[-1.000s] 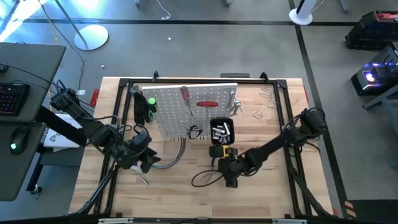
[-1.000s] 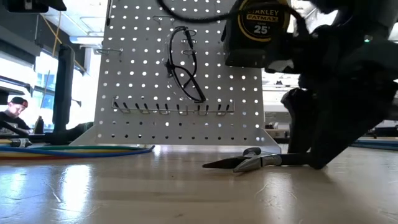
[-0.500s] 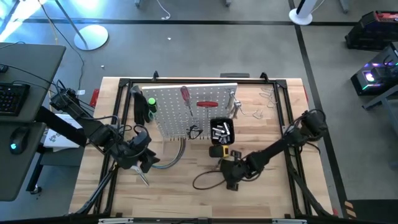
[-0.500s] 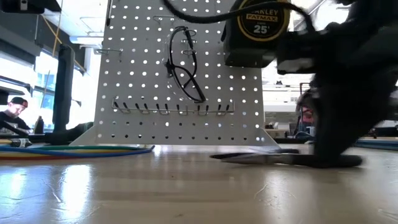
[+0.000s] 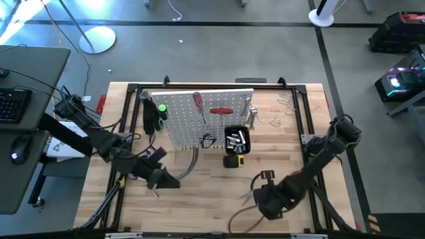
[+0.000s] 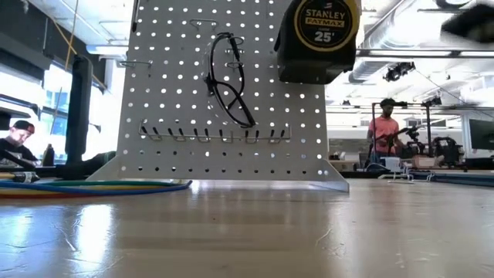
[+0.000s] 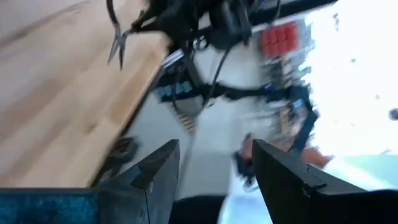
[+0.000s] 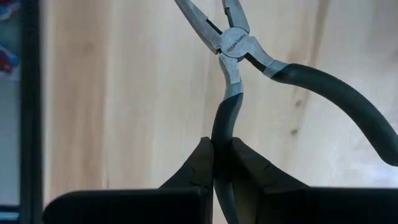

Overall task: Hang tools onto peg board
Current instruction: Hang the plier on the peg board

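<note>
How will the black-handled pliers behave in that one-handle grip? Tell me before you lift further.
The black-handled needle-nose pliers are pinched by one handle only in the right tool, so they will probably pivot or sag. The other handle splays wide and will likely swing about the joint. The smooth rounded grip may slip between the pads; the steel head probably makes them nose-heavy.

A light wooden tabletop (image 5: pixel 199 199) is set on a grey concrete floor (image 5: pixel 219 56), which is crossed by dark lines. At one side a dark desk (image 5: pixel 26 133) is seen, with a keyboard (image 5: pixel 13 105) and a mouse (image 5: pixel 20 147) on it. A round white stand base (image 5: pixel 97 40) is lit by bluish light. In the low view, bright windows (image 6: pixel 23 100), ceiling pipes (image 6: pixel 409 31) and two people (image 6: pixel 384 127) are shown beyond the tabletop.
</note>
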`<state>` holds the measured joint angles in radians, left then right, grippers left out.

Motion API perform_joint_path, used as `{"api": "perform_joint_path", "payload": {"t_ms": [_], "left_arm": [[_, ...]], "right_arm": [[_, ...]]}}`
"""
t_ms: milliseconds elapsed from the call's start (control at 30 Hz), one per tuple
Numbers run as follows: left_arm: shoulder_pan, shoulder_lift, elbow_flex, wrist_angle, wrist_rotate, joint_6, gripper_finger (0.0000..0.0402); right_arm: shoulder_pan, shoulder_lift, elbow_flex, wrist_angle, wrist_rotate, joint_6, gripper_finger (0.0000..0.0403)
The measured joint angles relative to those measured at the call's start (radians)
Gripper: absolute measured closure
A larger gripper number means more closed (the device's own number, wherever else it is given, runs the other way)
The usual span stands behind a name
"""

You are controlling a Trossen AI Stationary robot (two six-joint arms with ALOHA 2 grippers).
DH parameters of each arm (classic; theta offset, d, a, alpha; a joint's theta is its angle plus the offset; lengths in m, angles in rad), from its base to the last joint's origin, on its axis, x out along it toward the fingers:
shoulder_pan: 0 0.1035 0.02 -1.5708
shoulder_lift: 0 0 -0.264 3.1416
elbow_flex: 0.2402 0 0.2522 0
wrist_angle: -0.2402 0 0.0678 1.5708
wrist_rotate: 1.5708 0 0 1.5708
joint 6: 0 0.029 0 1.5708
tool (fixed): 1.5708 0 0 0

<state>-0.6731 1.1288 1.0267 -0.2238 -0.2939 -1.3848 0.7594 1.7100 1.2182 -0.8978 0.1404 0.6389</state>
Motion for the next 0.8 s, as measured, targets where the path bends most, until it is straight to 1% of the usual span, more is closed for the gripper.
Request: {"api": "perform_joint_path", "payload": {"t_ms": [100,200,267,433,600,733,800], "left_arm": [[0.037,0.040,0.000,0.087,-0.001,-0.044,0.0209],[0.076,0.115,0.000,0.197,0.036,-0.093,0.0209],[0.108,0.179,0.000,0.293,0.062,-0.136,0.0209],[0.181,0.321,-0.001,0.534,0.081,-0.265,0.0209],[0.227,0.428,0.000,0.705,0.131,-0.371,0.0209],[0.227,0.486,0.009,0.780,0.208,-0.431,0.0209],[0.212,0.508,0.025,0.798,0.225,-0.449,0.0209]], "right_arm": [[0.019,-0.002,0.120,-0.118,0.050,-0.046,0.0382],[0.013,0.003,0.246,-0.222,0.120,-0.096,0.0382],[0.005,0.003,0.327,-0.277,0.162,-0.129,0.0382],[-0.010,0.010,0.484,-0.383,0.243,-0.225,0.0382],[-0.015,0.038,0.578,-0.420,0.275,-0.311,0.0382],[-0.015,0.074,0.638,-0.425,0.265,-0.379,0.0383],[-0.015,0.091,0.672,-0.425,0.257,-0.420,0.0383]]}}
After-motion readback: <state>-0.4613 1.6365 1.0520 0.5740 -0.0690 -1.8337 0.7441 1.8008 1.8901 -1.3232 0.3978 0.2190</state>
